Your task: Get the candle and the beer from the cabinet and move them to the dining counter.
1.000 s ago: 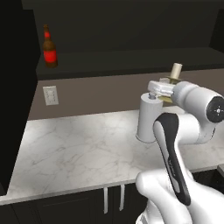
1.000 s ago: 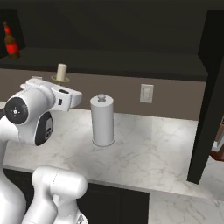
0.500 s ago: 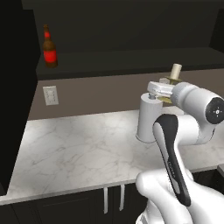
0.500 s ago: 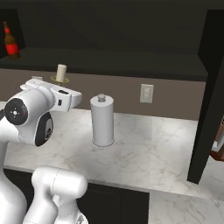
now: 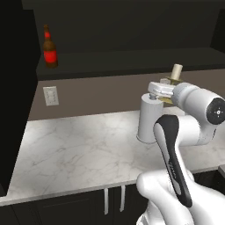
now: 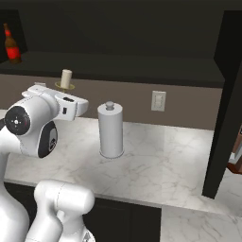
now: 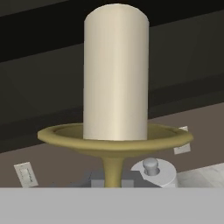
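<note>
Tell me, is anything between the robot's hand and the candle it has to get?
No. The gripper is already shut on the candle, pinching the thin brass stem under its dish. The candle stands upright above the hand, out over the worktop, near the paper towel roll. The beer waits on the cabinet shelf.

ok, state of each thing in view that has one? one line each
candle: upright, unlit, held by its brass stem, off the shelf
gripper: shut on the candle's stem
beer: upright on the open cabinet shelf, capped, untouched
paper towel holder: upright on the wall worktop, not touched
</note>
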### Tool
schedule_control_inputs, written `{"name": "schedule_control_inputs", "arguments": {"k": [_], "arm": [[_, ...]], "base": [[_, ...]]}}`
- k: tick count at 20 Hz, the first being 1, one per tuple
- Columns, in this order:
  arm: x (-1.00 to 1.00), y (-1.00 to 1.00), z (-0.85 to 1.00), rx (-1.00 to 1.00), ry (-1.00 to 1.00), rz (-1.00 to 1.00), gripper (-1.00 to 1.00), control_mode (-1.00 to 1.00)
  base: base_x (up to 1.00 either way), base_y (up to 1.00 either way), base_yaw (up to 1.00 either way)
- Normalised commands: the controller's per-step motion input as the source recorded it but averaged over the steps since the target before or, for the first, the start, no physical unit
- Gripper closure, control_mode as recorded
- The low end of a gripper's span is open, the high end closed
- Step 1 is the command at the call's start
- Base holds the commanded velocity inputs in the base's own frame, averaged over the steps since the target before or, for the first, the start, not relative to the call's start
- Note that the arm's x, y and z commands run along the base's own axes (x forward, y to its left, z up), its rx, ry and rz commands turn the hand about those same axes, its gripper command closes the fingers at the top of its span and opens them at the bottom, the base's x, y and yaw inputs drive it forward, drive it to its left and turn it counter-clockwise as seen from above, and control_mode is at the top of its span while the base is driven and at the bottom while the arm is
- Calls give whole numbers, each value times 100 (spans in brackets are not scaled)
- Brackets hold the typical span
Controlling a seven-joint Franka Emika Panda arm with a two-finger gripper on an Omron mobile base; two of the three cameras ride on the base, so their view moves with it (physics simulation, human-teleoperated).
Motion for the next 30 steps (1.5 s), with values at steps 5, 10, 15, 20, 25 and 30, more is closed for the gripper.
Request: {"name": "schedule_control_inputs", "arguments": {"k": [5,10,15,20,25,30], "arm": [[0,0,0,0,0,0,100,-100],[0,0,0,0,0,0,100,-100],[0,0,0,0,0,0,100,-100],[0,0,0,0,0,0,100,-100],[0,0,0,0,0,0,100,100],[0,0,0,0,0,0,100,100]], "base": [[0,0,0],[0,0,0],[0,0,0],[0,0,0],[0,0,0],[0,0,0]]}}
